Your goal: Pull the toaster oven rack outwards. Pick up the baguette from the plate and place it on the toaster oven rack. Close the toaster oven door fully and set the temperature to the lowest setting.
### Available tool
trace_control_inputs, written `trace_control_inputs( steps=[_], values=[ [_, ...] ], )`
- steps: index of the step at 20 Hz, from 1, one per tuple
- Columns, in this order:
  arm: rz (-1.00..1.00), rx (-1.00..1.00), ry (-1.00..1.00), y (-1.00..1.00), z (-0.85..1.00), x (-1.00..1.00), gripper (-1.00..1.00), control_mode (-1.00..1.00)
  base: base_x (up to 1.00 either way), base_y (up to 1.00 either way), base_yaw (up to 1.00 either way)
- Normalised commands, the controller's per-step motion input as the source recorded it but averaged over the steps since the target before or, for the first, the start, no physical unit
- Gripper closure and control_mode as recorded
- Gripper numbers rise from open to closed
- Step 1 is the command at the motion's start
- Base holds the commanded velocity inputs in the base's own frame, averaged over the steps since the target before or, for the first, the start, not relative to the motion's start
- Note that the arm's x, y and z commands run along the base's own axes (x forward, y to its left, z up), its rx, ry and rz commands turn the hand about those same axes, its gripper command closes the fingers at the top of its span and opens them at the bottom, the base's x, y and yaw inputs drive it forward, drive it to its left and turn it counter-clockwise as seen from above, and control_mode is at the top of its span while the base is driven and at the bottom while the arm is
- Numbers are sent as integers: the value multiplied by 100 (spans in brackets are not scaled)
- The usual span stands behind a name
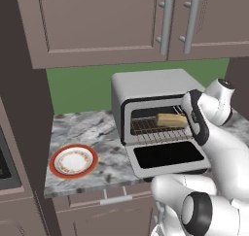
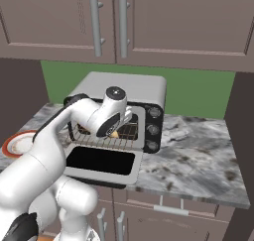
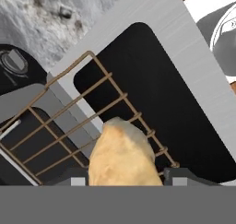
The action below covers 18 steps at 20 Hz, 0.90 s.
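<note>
You've got the two-finger gripper (image 3: 125, 180) clamped on the tan-brown baguette (image 1: 171, 119), over the pulled-out wire toaster oven rack (image 1: 151, 129); orange-rimmed round plate (image 1: 73, 161) at 8 o'clock.

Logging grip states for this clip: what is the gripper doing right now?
Gripper: closed on the baguette, over the oven rack.

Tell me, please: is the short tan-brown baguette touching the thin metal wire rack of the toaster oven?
Not touching. In the left base view the tan-brown baguette is held above the pulled-out wire rack, with a gap beneath; the hand view agrees.
</note>
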Motion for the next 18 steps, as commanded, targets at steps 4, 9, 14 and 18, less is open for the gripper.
trace_control_inputs(
  steps=[4,9,14,18],
  values=[
    [-3,0,-11,0,0,20,100,-100,0,0,0],
    [-3,0,-8,0,0,20,100,-100,0,0,0],
    [-3,0,-1,0,-5,13,100,-100,0,0,0],
    [-2,0,0,0,-8,5,100,-100,0,0,0]
  ],
)
